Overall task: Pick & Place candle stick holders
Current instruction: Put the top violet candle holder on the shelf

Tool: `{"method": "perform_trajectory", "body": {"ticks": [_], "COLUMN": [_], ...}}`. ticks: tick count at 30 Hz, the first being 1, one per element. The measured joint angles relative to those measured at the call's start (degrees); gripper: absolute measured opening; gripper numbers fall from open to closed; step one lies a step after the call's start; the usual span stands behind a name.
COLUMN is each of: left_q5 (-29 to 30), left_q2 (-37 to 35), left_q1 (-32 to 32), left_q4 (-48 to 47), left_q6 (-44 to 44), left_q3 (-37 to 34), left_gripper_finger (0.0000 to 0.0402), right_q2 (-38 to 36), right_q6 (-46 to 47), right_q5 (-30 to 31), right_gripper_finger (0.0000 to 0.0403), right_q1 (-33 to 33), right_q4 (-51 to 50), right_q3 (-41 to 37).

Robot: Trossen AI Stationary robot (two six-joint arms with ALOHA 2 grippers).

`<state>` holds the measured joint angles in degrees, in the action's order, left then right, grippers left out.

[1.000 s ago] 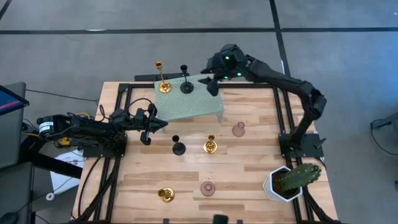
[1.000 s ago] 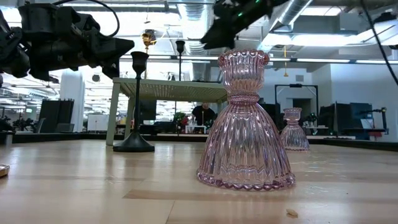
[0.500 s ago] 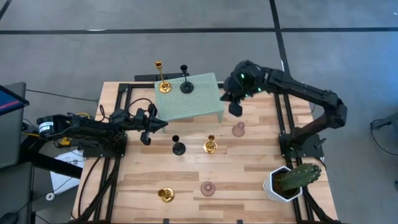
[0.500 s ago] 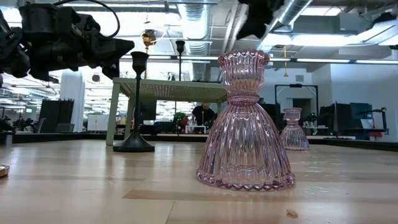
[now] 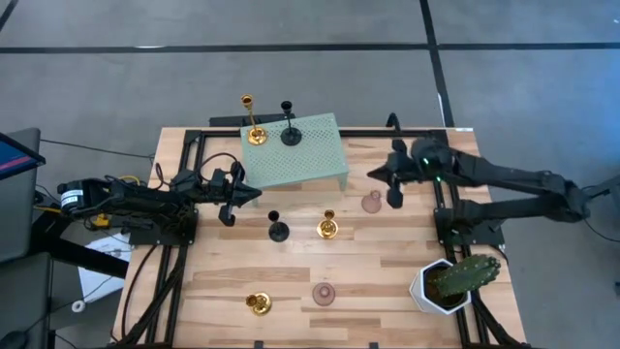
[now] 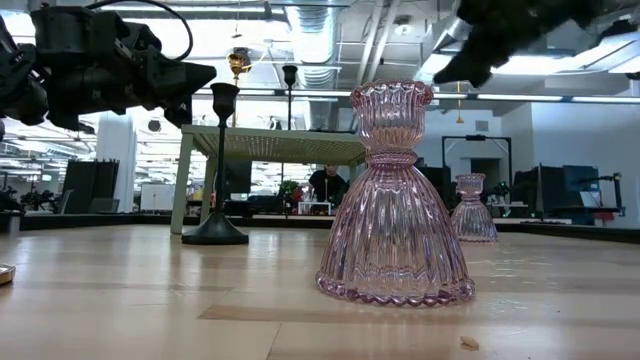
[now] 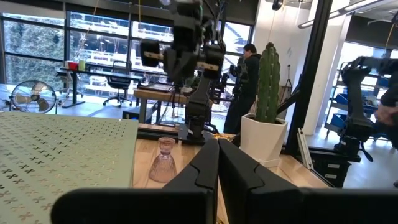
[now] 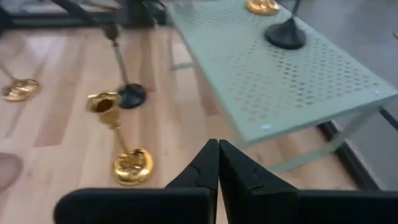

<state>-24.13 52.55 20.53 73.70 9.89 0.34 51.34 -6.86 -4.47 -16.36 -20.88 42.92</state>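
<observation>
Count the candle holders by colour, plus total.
Gold candle holders: 3
Black candle holders: 2
Pink glass candle holders: 2
Total: 7

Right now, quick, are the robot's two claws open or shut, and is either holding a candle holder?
Left gripper: shut, holding nothing, beside the green perforated stand.
Right gripper: shut, holding nothing, near the pink glass holder.

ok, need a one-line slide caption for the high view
Right gripper hovers beside a pink glass holder; gold and black holders stand on the green shelf.
</observation>
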Motion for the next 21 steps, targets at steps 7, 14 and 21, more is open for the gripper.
{"method": "perform_trajectory", "body": {"ticks": [7,14,21], "left_q5": [0.0,0.0,0.0], "left_q2": [0.0,0.0,0.0], "left_q1": [0.0,0.0,0.0], "left_q4": [0.0,0.0,0.0], "left_q6": [-0.6,-0.6,-0.6], "left_q3": [0.0,0.0,0.0], "left_gripper_finger": [0.0010,0.0010,0.0010], "right_q2": [-12.2,-20.5,-25.3], "right_q6": [7.1,9.9,12.3], "right_q5": [0.2,0.0,0.0], "right_gripper_finger": [0.0001,0.0001,0.0001], "right_q1": [2.4,5.7,9.2], "right_q4": [11.8,21.2,18.8], "right_q3": [-17.8,-29.8,-34.3]}}
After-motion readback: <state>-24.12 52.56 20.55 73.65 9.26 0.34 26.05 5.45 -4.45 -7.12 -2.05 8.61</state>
